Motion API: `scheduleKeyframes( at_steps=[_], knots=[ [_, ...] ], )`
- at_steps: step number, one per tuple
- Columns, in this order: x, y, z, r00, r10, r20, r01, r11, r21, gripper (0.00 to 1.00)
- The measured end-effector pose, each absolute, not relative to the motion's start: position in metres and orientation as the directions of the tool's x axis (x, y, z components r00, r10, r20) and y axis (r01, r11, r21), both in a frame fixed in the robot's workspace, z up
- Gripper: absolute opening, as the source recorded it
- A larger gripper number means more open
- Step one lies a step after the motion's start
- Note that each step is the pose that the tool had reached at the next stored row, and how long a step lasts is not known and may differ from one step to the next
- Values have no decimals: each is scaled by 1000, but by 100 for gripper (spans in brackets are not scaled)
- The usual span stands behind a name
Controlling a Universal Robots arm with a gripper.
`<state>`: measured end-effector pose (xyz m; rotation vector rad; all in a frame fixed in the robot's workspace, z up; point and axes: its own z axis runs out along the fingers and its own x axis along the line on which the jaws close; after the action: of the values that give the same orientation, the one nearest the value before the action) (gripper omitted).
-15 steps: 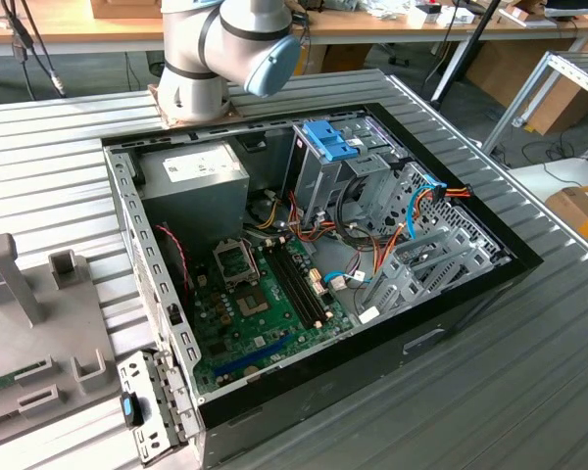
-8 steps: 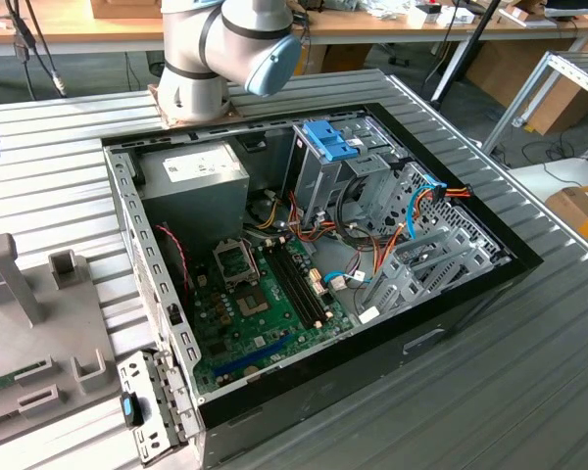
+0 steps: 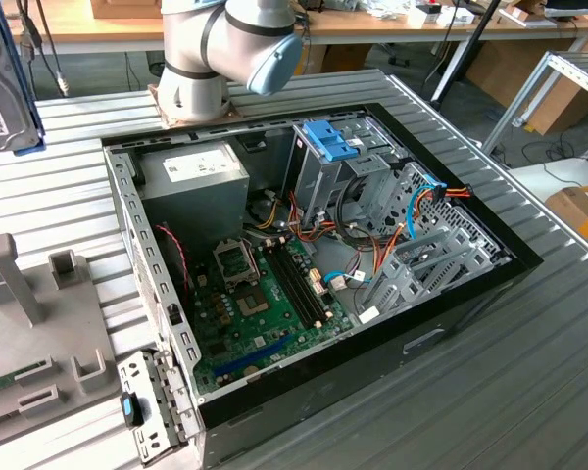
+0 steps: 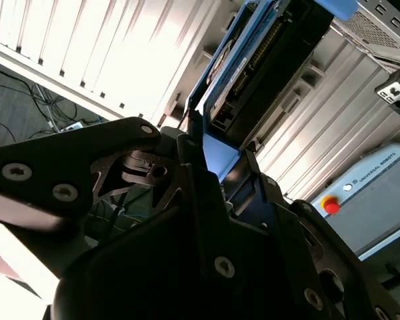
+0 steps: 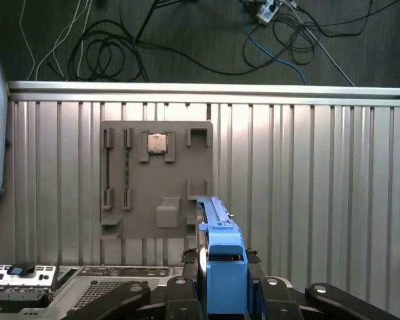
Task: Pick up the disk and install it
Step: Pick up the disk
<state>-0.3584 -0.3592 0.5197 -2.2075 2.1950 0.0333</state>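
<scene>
Plainly, the black metal tool (image 5: 221, 270) is clenched on the flat, dark, blue-railed rectangular disk (image 5: 217, 227), with a finger pressed against each of its broad sides. In the first wrist view the disk stands on edge between the fingers, its bright blue end tab facing the camera. In the second wrist view the tool (image 4: 217, 150) grips the disk (image 4: 267, 60) at one end, and the rest of the drive reaches away from the fingers, showing a blue rail and a dark connector edge.

The disk is held in the air above the ribbed silver metal desk (image 5: 320, 187), touching nothing but the tool. Beneath it in the first wrist view lies a flat grey plastic fixture plate (image 5: 120, 200) with slots and pockets. A small square processor chip (image 5: 157, 143) sits in one of the pockets. Beyond the desk's far rail, black and blue loose cables (image 5: 187, 33) lie tangled on the dark floor. A light grey control pendant with a red round button (image 4: 330, 205) rests on the desk just beside the plate's side.

In the exterior view the disk's labelled face and blue edge (image 3: 5, 78) show at the exterior view's left, well apart from the open black computer case (image 3: 451, 323) on the desk. Inside the case are a green motherboard (image 3: 265, 304), a grey power supply box (image 3: 196, 181), and a light-blue ribbed plastic latch plate (image 3: 328, 137) atop the metal drive cage.
</scene>
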Motion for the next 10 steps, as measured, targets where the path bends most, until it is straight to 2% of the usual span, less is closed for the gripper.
scheduleKeyframes(
  at_steps=[10],
  knots=[
    [-314, -357, 520, 6, -999, -35, -1000, -6, -5, 36]
  ],
)
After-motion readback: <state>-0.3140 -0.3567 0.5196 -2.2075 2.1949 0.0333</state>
